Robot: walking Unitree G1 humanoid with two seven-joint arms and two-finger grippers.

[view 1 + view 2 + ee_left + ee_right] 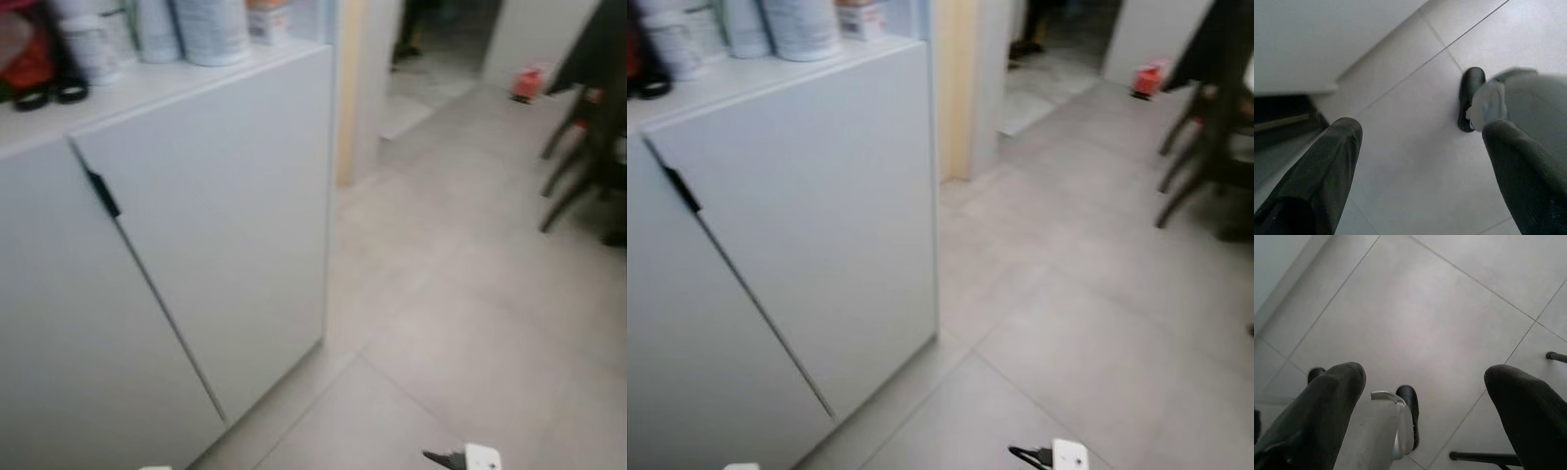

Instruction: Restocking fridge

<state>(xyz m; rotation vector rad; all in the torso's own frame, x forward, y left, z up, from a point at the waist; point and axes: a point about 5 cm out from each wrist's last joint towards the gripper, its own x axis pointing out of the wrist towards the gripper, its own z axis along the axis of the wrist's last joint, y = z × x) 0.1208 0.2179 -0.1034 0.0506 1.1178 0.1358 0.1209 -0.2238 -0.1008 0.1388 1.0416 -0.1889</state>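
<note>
**Restock run: parked next to a cabinet, nothing in hand**

Grey tiled floor (pixel 460 294) takes up most of what I'm getting from the head cam, and it's a bit blurry. On the robot's left is a white cabinet (pixel 216 225) with two flat doors and a small black handle (pixel 102 193) at the seam near the top edge. Along its top sit white tubs (pixel 206 27) and some jars, too soft to read. Past the far corner of the cabinet a doorway opens, with something small and red (pixel 527 82) on the floor beyond it, and dark chair legs (pixel 573 166) over on the right.

Left gripper (pixel 1420 161) and right gripper (pixel 1425 401) both hang low, pointing at the floor, fingers spread wide with nothing between them. The wrist cams look down on the robot's own black feet.

Can't tell if this cabinet is an integrated fridge; no fridge is clearly in view, and no groceries near the jaws either. My guess is that the tubs up top, if they're the stock, are rigid, smooth plastic and maybe hefty when full, so I'd grab one around the middle of its wall. They're up at the cabinet's top edge, well apart from both grippers.
</note>
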